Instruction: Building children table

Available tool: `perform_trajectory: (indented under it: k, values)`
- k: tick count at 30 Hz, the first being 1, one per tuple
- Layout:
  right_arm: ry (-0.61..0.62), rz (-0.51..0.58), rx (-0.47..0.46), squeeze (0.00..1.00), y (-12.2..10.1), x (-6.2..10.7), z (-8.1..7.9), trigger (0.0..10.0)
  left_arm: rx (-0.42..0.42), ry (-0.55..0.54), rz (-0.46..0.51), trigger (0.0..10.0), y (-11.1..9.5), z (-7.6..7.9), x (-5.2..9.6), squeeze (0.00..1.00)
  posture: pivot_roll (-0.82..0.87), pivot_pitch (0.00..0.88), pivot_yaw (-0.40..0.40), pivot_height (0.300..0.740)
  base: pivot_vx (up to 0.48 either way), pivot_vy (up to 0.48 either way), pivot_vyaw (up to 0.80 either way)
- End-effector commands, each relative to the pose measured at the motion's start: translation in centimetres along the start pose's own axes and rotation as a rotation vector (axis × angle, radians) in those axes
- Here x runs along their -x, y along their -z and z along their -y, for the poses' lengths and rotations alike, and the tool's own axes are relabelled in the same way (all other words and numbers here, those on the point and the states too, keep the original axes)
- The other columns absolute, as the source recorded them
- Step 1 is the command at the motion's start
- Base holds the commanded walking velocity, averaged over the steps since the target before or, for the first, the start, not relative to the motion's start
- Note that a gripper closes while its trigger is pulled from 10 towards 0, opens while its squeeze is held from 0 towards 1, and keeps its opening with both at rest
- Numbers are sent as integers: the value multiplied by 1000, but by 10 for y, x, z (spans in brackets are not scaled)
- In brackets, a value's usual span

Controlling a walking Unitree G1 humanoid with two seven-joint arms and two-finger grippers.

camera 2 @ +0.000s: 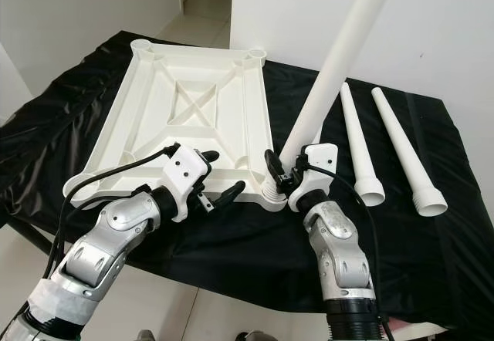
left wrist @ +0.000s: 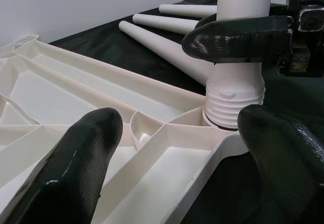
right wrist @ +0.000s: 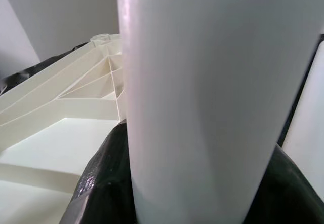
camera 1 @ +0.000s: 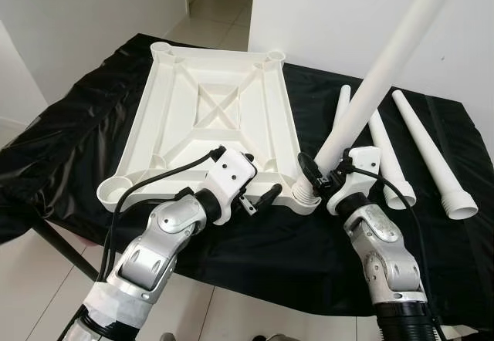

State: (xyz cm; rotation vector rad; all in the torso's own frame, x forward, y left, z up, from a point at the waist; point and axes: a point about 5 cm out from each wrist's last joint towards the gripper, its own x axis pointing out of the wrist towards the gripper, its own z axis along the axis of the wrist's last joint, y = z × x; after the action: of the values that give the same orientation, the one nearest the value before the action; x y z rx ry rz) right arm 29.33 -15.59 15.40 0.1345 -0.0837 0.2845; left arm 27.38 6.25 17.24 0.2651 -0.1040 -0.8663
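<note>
White leg (camera 1: 386, 63) top cut off; right gripper (camera 1: 320, 173) clamps it.

Loose legs (camera 1: 390, 156) right of upturned tabletop (camera 1: 216, 117).

Head views bright, evenly lit, sharp; soft daylight, faint shadows. Glossy black plastic sheet (camera 1: 69, 125) over bench shows sheen. Left wrist view: near black fingers (left wrist: 76, 168) blurred. Right wrist view: white tapered plastic leg (right wrist: 212, 97) soft, shaded.

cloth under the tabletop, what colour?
Glossy black cloth, clearest in the left eye view.
</note>
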Motion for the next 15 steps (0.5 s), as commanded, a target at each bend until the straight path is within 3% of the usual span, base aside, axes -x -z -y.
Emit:
perform_trajectory:
  k: [1, 4, 10, 12, 15]
  values:
    - [64, -104, -41, 0, 21, 3, 7, 10000, -12, 16, 2, 10000, -3, 1, 0, 0, 56, 86, -50, 740, 0, 0, 0]
    - [117, -100, -76, 0, 24, 5, 11, 10000, -13, 14, 4, 10000, -4, 1, 1, 0, 56, 88, -49, 740, 0, 0, 0]
    - [122, -103, -31, 0, 25, 6, 12, 10000, -13, 12, 6, 10000, -5, 0, 1, 0, 55, 88, -49, 740, 0, 0, 0]
    - [81, -94, 75, 0, 23, 7, 8, 10000, -14, 10, 8, 10000, -6, -1, 1, 0, 54, 88, -49, 740, 0, 0, 0]
    - [38, -87, 149, 0, 24, 9, 1, 10000, -16, 5, 9, 10000, -6, -2, 1, 0, 54, 88, -49, 740, 0, 0, 0]
